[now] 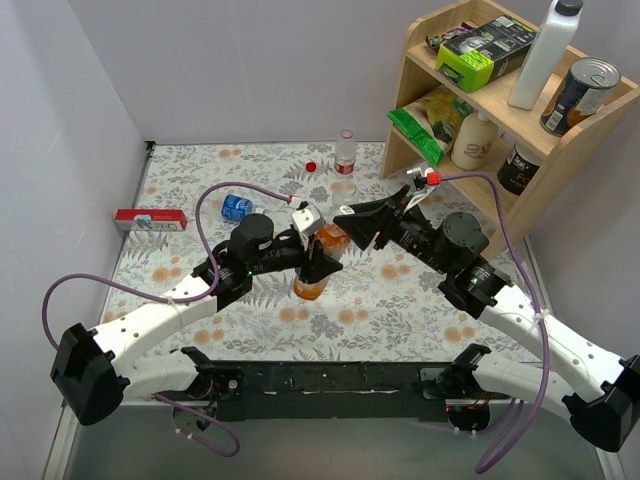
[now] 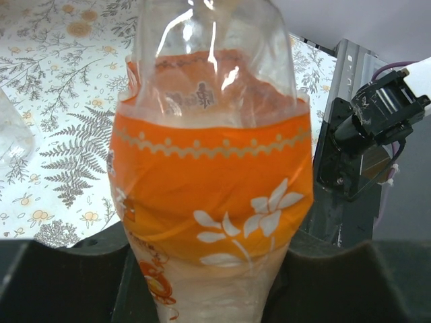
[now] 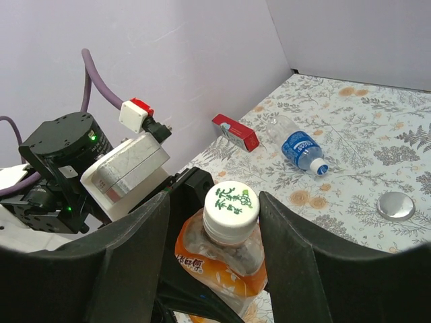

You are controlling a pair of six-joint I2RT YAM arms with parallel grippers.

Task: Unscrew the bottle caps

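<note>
Near the middle of the table, the left gripper clamps the orange bottle by its lower body. The right gripper stands spread, a finger on either side of the bottle's white cap.

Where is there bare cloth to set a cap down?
Bare cloth lies between the left arm and right arm, nearer than the orange bottle, and in the far left corner beyond the blue-labelled bottle and red box. Crowded: mid-table, where both jaws meet at that bottle, and by the red cap and clear bottle.
</note>
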